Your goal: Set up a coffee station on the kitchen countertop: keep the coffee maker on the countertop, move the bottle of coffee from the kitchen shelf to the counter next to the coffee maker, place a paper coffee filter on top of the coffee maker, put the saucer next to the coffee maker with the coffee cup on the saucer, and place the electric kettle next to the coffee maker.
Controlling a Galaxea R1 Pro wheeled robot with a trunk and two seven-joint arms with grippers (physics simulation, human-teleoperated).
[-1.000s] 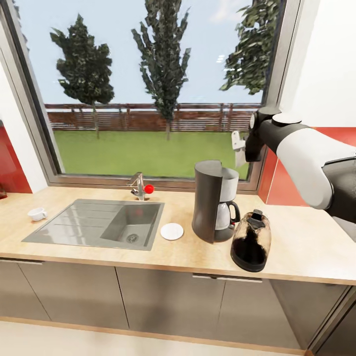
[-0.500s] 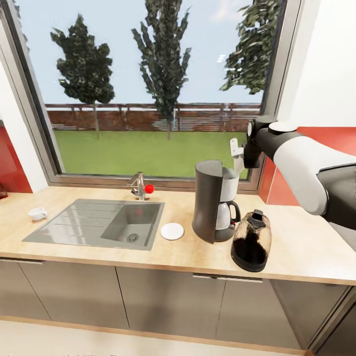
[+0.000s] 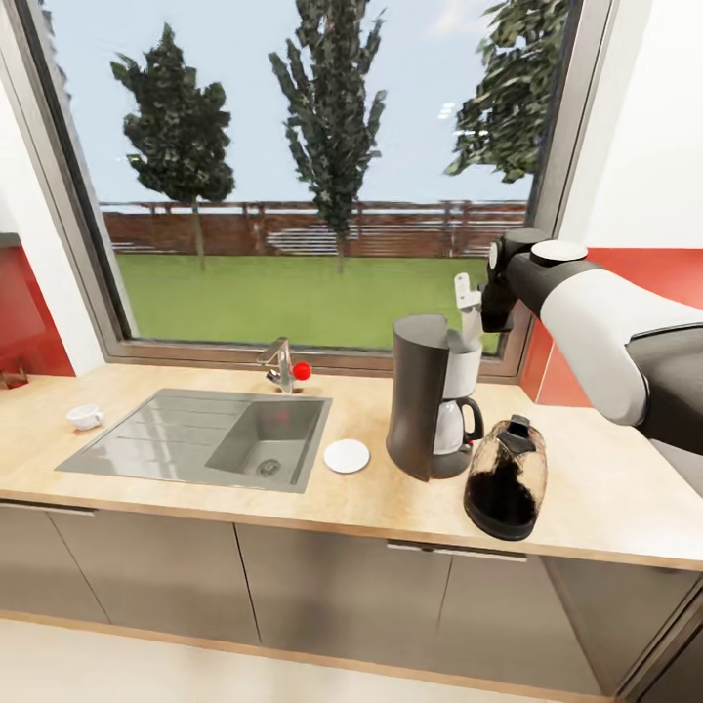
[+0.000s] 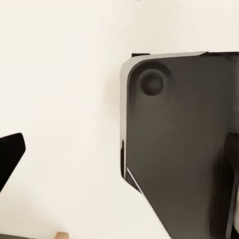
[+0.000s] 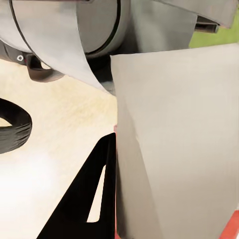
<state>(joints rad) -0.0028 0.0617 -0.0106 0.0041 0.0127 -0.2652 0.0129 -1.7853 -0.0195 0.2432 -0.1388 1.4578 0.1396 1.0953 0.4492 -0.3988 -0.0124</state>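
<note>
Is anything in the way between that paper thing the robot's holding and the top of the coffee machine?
Nothing visible blocks it. The right gripper holds the paper coffee filter just above and behind the coffee maker, whose top looks bare. The electric kettle stands lower, to the side on the countertop, out of the path.

A steel sink [image 3: 166, 444] with a drainboard is set into the light wooden tabletop [image 3: 605, 488], and a faucet [image 3: 278, 363] with a red knob stands at its back edge. Behind them a large window [image 3: 312, 176] looks onto grass, a brown fence and tall trees. Grey cabinet doors [image 3: 322, 596] run below the tabletop, and red wall panels flank the window.
</note>
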